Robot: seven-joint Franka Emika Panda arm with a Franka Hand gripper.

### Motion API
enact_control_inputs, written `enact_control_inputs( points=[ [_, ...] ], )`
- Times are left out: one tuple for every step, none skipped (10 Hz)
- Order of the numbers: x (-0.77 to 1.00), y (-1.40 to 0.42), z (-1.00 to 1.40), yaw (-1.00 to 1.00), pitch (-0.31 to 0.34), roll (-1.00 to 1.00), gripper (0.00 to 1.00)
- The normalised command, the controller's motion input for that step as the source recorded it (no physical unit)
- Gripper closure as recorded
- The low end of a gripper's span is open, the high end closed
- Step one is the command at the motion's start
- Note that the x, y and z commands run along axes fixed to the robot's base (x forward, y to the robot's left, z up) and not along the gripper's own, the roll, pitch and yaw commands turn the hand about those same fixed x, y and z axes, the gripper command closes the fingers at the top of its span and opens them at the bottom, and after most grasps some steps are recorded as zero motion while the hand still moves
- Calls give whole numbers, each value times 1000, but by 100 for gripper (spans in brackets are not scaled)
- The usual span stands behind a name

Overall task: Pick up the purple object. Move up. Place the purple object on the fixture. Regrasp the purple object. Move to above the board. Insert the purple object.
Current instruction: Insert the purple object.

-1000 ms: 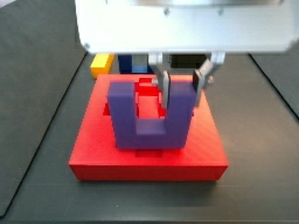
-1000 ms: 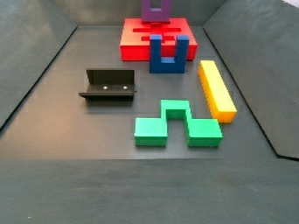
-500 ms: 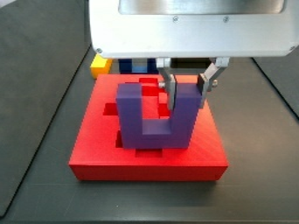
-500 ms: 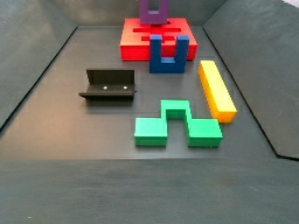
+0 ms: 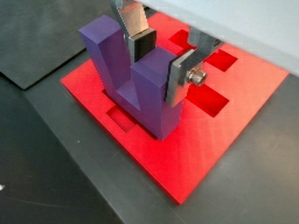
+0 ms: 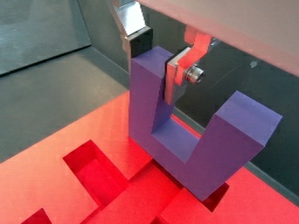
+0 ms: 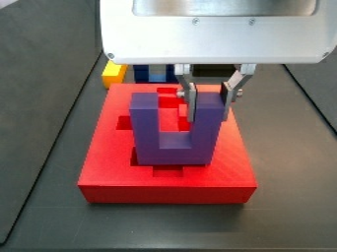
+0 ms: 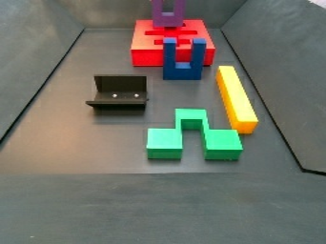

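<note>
My claw (image 7: 211,95) hangs over the board (image 7: 112,172), pinching one prong of the purple object (image 7: 168,133) between its silver plates. Both wrist views show the pinch up close: fingers (image 5: 184,76) flat on either face of the prong, dark pad (image 6: 139,39) visible above the purple top.

The purple object (image 5: 131,74) stands upright, prongs pointing up, joining bar down at the board surface — a U seen face-on in a side view. Its long axis from prong to prong runs across the board's width there. In a wrist view its bar end (image 6: 193,162) sits over the dark red cutouts; I cannot tell whether it touches the board (image 6: 82,140) or hovers just above.

One side view shows the board, claw, purple object and a bit of yellow (image 7: 116,72) and blue behind. Another side view takes in the whole table (image 8: 76,200): the board (image 8: 143,43) at the far end with just the bottom of the purple object (image 8: 169,13) in frame, a blue block (image 8: 184,60) standing just in front of the board's near edge, the yellow bar (image 8: 234,95) beside it, the green block (image 8: 189,134) nearer, the fixture (image 8: 118,93) well apart — bare.
</note>
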Motion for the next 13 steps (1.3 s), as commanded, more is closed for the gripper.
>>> enact_control_inputs(
  points=[
    [-94, 63, 0, 0, -9, -56, 100],
    [0, 0, 0, 0, -26, 0, 100],
    [0, 0, -83, 37, -46, 0, 100],
    [0, -54, -151, 100, -54, 27, 100],
    [0, -266, -83, 83, -33, 186, 100],
    [0, -280, -46, 54, -27, 137, 100],
    [46, -194, -9, 37, 0, 87, 100],
    [63, 0, -60, 0, 0, 69, 100],
    [89, 0, -157, 11, 0, 111, 100],
    [191, 43, -291, 54, 0, 117, 100],
    [306, 111, -434, 129, 0, 76, 100],
    [329, 63, -574, 131, -20, 57, 100],
    [351, 9, -660, 117, -53, 20, 100]
  ],
)
